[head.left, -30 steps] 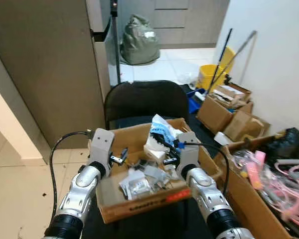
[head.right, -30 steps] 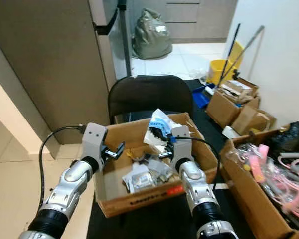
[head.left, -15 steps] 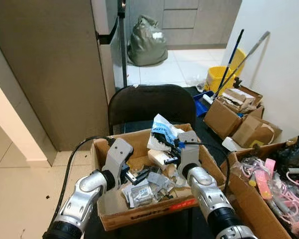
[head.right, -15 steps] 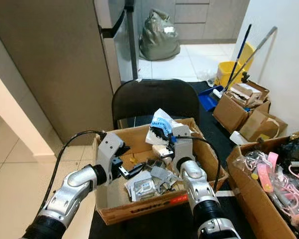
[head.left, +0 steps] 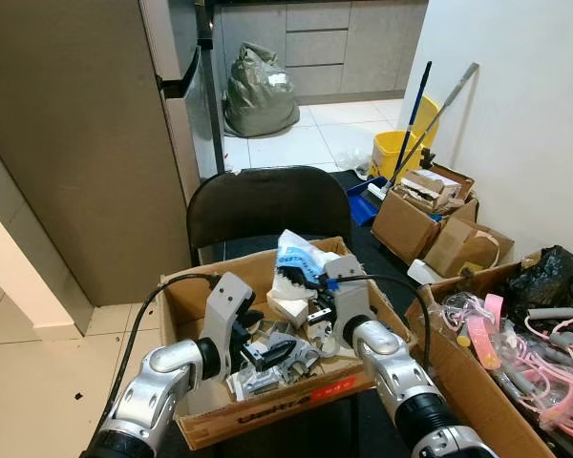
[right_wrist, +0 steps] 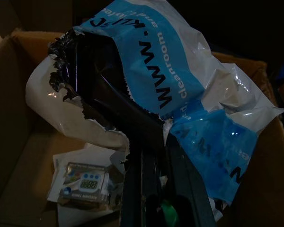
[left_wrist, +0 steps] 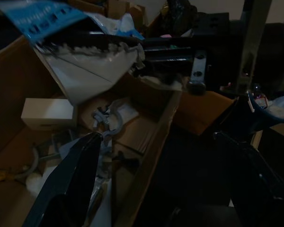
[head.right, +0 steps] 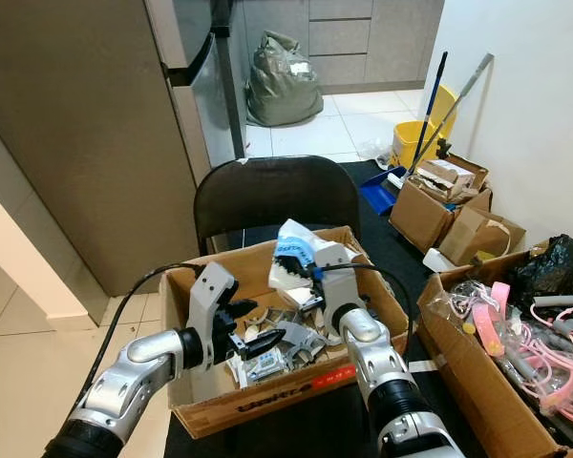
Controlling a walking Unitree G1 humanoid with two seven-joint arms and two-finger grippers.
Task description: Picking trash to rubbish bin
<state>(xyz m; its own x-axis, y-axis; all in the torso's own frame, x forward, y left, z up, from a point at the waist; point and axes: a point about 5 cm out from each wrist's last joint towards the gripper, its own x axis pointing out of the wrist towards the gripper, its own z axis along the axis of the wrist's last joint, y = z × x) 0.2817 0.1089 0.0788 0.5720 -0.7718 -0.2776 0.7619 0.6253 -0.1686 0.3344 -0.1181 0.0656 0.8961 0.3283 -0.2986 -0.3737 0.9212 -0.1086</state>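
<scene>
Cardboard box (head.left: 267, 420) sitting on a black chair (head.left: 258, 196), both arms reaching down into it. The box is holding a jumble of grey and white scraps (head.right: 267, 348), a small white carton (left_wrist: 48, 113) and a torn blue-and-white plastic bag (head.left: 298, 260) that the right end effector is holding up. Right end effector (right_wrist: 114, 101) is gripping that bag by its torn edge; its two black fingers are lying close together, almost closed, with the bag's ragged white edge draped over them. A small printed packet (right_wrist: 85, 183) is lying in the box just below the bag. Left end effector (head.left: 279, 353) is hovering low over the grey scraps in the middle of the box, fingers (left_wrist: 68, 184) spread wide apart and holding nothing. A black cable (head.left: 138, 329) is looping off the left wrist. Around the chair: a tall brown cabinet (head.left: 67, 143) to the left, a stuffed green sack (head.left: 258, 91) on the tiled floor beyond, a yellow bucket (head.left: 399, 153) with mop handles leaning on the wall, more open cartons (head.left: 430, 215) to the right, one holding pink clutter (head.left: 544, 353).
</scene>
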